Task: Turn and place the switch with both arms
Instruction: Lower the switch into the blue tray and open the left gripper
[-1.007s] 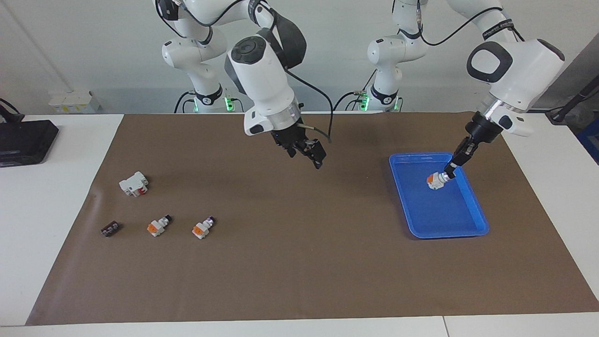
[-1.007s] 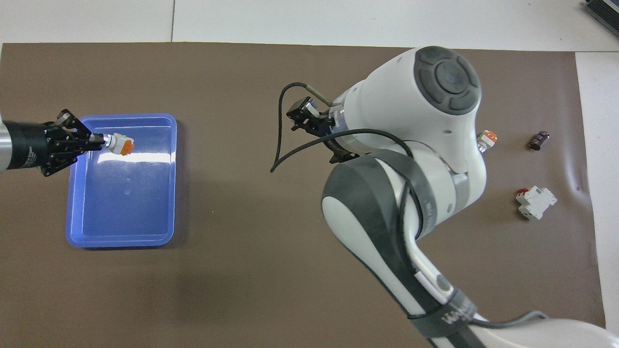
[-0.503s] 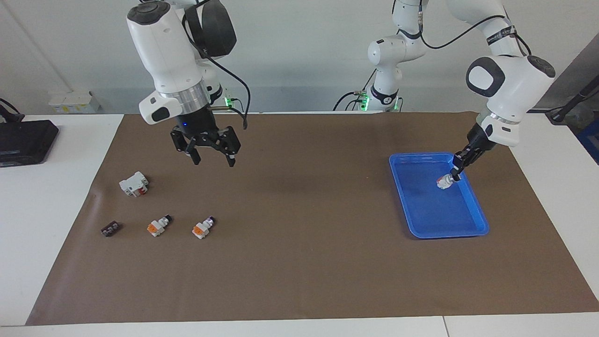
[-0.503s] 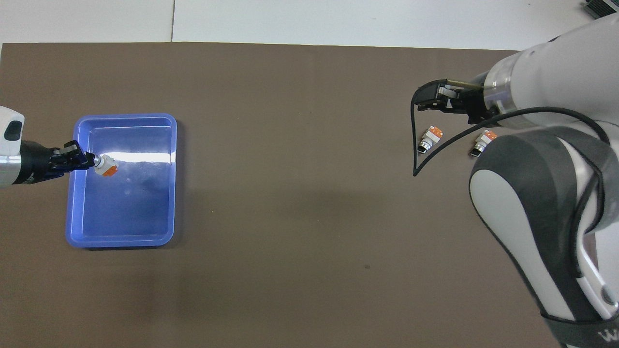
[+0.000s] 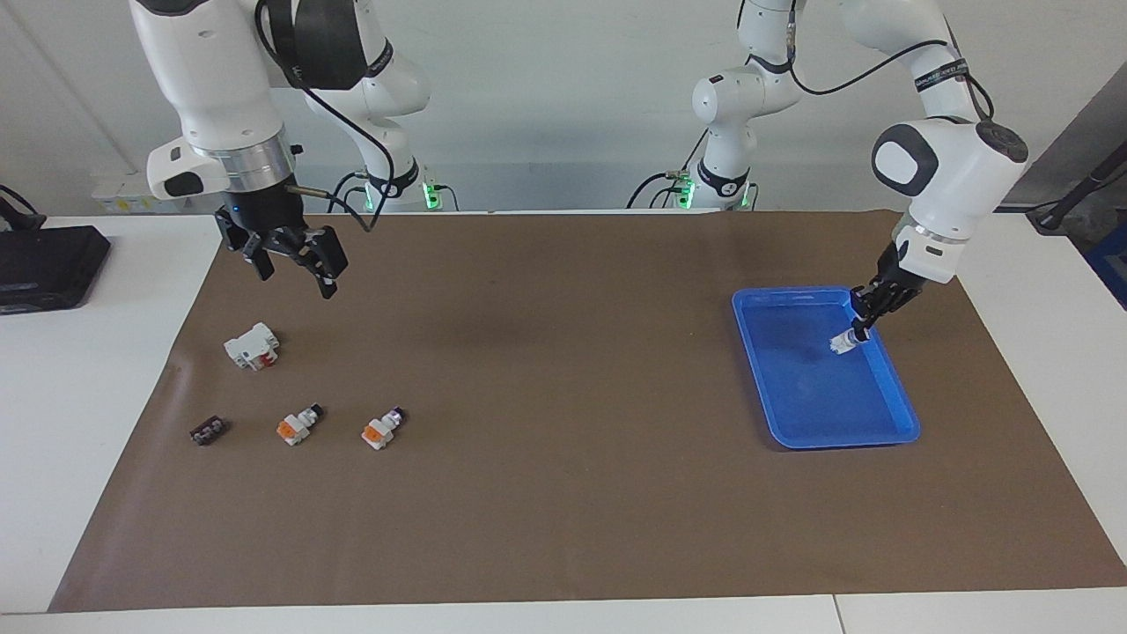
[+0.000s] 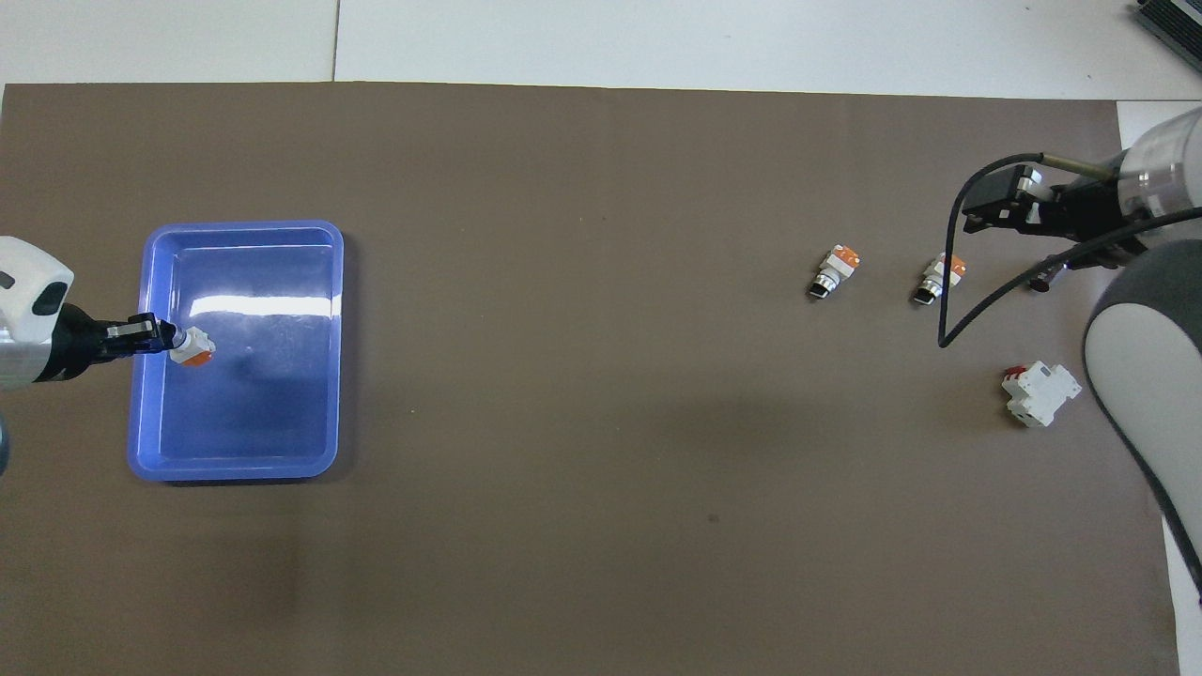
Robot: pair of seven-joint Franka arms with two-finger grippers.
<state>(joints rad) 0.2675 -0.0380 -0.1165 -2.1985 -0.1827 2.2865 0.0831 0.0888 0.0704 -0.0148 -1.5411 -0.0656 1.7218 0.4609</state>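
The left pincer (image 5: 856, 328) grips a switch (image 5: 843, 344) by its dark tip, in the air over the blue tray (image 5: 894, 431) toward the left arm's end of the surface (image 5: 563, 528). In the facing view the switch shows mostly white, above the tray floor by the wall at that end. The overhead view turns its orange face (image 6: 195, 358) into sight, with the left pincer (image 6: 161, 340) reaching in over the tray's rim (image 6: 235, 468).

The right pincer (image 5: 295, 266) hangs released, its black fingers spread, over the brown mat (image 5: 563, 493) above the larger white block with a red mark (image 5: 252, 345). The facing view shows both fingers plainly; overhead, the right pincer (image 6: 1009, 202) is partly tangled with a looping black cable (image 6: 948, 310).

Two more switches (image 5: 380, 429) (image 5: 298, 425) lie side by side on the mat toward the right arm's end, each a small chunky white body with an orange face and dark tip. A small flat dark-brown piece (image 5: 208, 431) lies in line with them; overhead it is partly hidden by the right arm. The tray is smooth glossy plastic with rounded corners, catching a bright glare overhead; the mat is matte and faintly wrinkled at its edge.
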